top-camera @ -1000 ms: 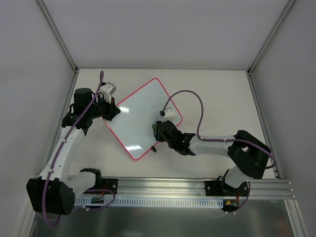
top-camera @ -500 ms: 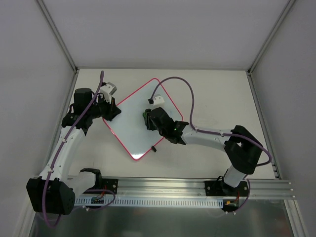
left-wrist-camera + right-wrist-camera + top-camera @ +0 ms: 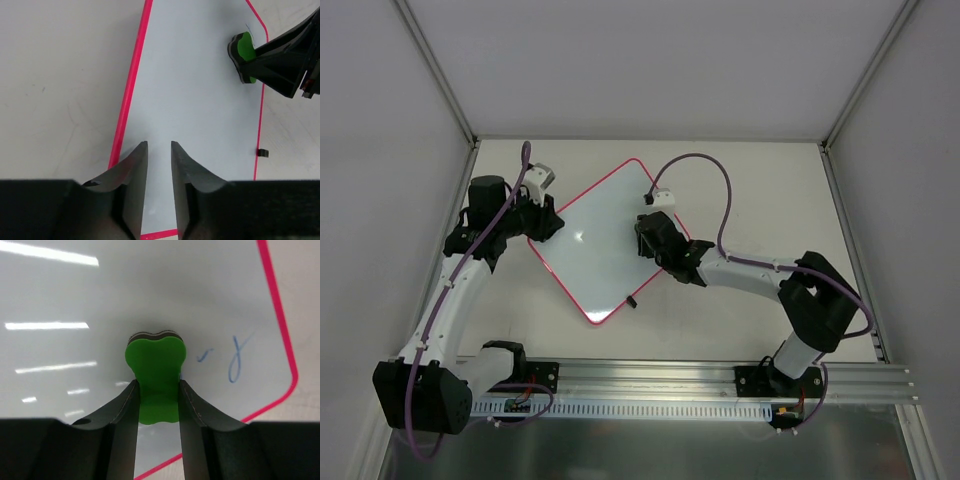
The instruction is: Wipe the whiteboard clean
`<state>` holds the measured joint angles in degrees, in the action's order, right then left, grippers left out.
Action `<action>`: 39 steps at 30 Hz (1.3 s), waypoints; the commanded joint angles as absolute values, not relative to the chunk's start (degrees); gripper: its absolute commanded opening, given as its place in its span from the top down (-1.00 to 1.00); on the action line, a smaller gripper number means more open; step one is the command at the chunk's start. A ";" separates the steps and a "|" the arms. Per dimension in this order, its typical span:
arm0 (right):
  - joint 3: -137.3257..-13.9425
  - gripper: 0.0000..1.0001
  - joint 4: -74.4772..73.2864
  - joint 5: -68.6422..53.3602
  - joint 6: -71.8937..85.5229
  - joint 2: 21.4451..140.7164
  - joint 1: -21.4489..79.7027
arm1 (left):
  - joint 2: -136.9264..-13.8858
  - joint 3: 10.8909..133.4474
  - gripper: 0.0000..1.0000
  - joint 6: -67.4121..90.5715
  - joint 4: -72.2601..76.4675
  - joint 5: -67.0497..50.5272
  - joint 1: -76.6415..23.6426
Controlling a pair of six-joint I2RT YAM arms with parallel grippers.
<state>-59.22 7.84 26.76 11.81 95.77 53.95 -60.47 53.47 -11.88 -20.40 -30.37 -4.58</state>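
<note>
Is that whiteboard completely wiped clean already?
No, the right wrist view shows blue pen marks on the whiteboard, just beside the green eraser.

Pale table (image 3: 760,190) carries whiteboard (image 3: 590,250), flat, diagonal

A pale table (image 3: 760,190) is being enclosed by white walls (image 3: 620,60) across the upper frame. A slotted aluminium rail (image 3: 650,378) is being shown along the bottom. A small black piece (image 3: 632,300) is being seen lying just below centre. A green eraser (image 3: 155,360) is being pictured mid-frame in the right wrist view.
</note>
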 commanded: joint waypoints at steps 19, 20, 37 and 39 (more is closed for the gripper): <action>-51.68 1.00 6.94 24.35 13.10 89.21 52.38 | -73.20 63.37 -0.27 -15.29 -20.57 -29.88 -4.92; -51.59 0.99 6.94 24.35 13.01 89.21 52.38 | -73.56 63.54 -0.19 -15.29 -20.65 -30.49 -4.92; -65.03 0.99 7.65 21.70 11.42 96.94 52.65 | -71.55 60.47 1.00 -18.72 -21.18 -37.79 -4.92; -65.65 0.99 7.56 21.97 11.86 98.08 52.21 | -71.19 60.12 1.00 -18.98 -21.27 -37.70 -4.92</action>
